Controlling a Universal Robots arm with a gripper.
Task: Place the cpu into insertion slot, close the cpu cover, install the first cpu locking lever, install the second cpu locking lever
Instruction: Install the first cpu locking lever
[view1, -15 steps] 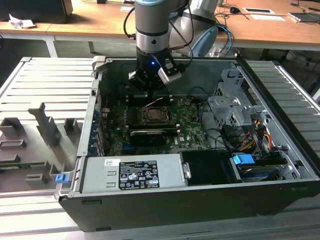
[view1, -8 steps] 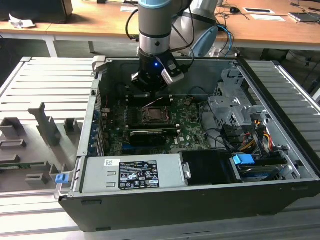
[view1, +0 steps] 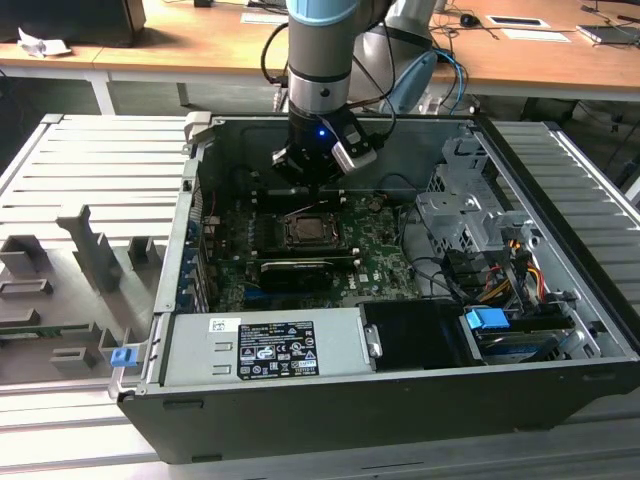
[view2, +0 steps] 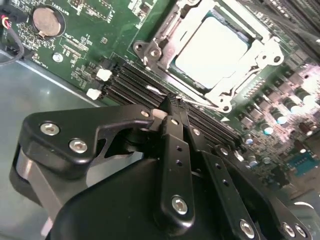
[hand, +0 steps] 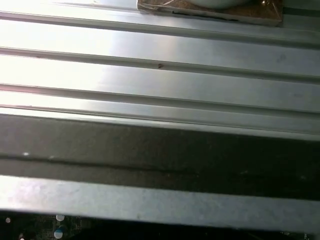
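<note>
The cpu (view2: 212, 52) shows its pale silver top, lying flat in the insertion slot (view1: 305, 232) on the green board. The cpu cover (view2: 260, 60), a silver metal frame, lies down around it. A thin wire locking lever (view2: 200, 103) runs along the slot's edge beside the memory slots. My gripper (view2: 170, 106) is shut, its black fingers (view2: 175, 150) together with their tip right at the end of this lever. In the exterior view the gripper (view1: 312, 188) hangs just above the far edge of the slot, inside the open computer case.
Black memory slots (view2: 130, 82) and a coin battery (view2: 47, 20) lie close by. A power supply (view1: 265, 345), drive cage (view1: 465, 215) and cables (view1: 500, 270) crowd the case. The grooved metal table (hand: 160, 75) surrounds the case.
</note>
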